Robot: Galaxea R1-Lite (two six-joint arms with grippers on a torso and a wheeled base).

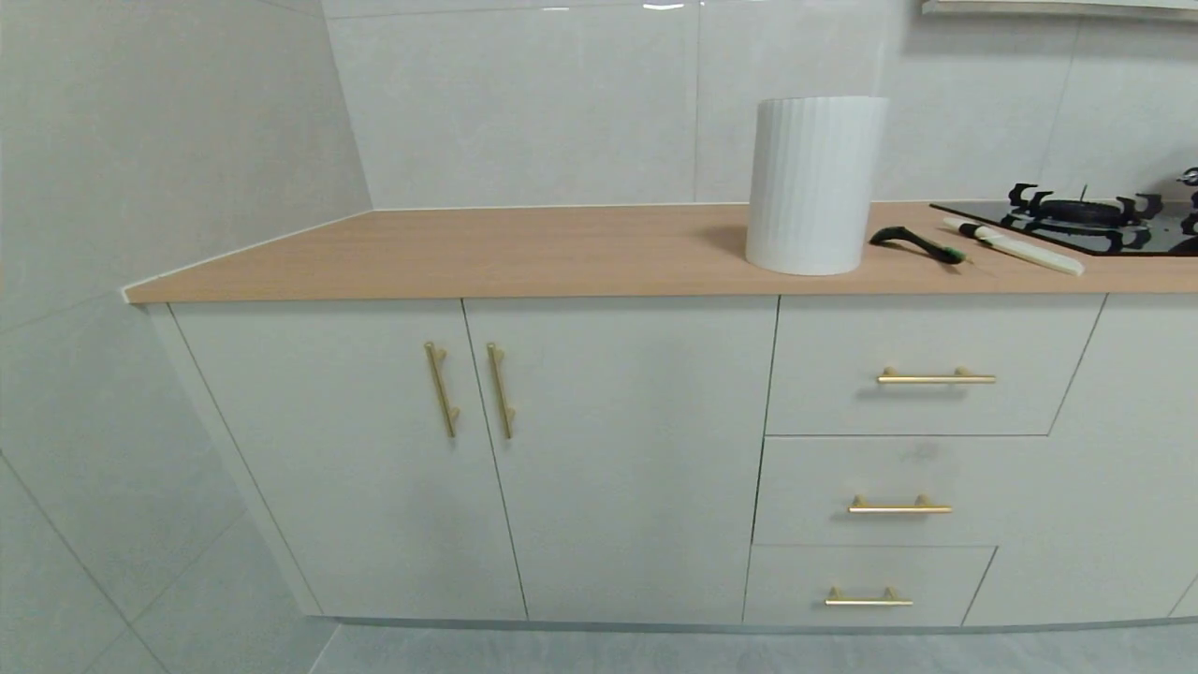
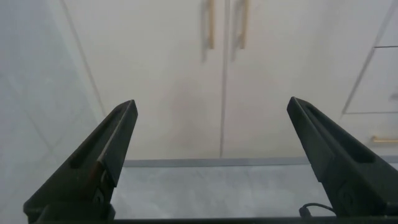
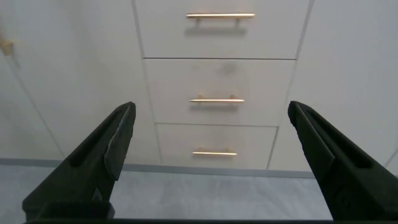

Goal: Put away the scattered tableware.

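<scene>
On the wooden counter (image 1: 524, 248) stands a tall white ribbed holder (image 1: 812, 183). Just to its right lie a black and green utensil (image 1: 917, 244) and a long cream-coloured utensil (image 1: 1013, 246). My left gripper (image 2: 211, 118) is open and empty, held low in front of the double cabinet doors (image 2: 224, 74). My right gripper (image 3: 211, 118) is also open and empty, facing the stack of drawers (image 3: 217, 81) below the counter.
A black gas hob (image 1: 1095, 220) sits at the counter's far right. Below are two cabinet doors with gold handles (image 1: 473, 388) and three drawers (image 1: 927, 374). A tiled wall closes the left side, with grey floor (image 1: 655, 651) in front.
</scene>
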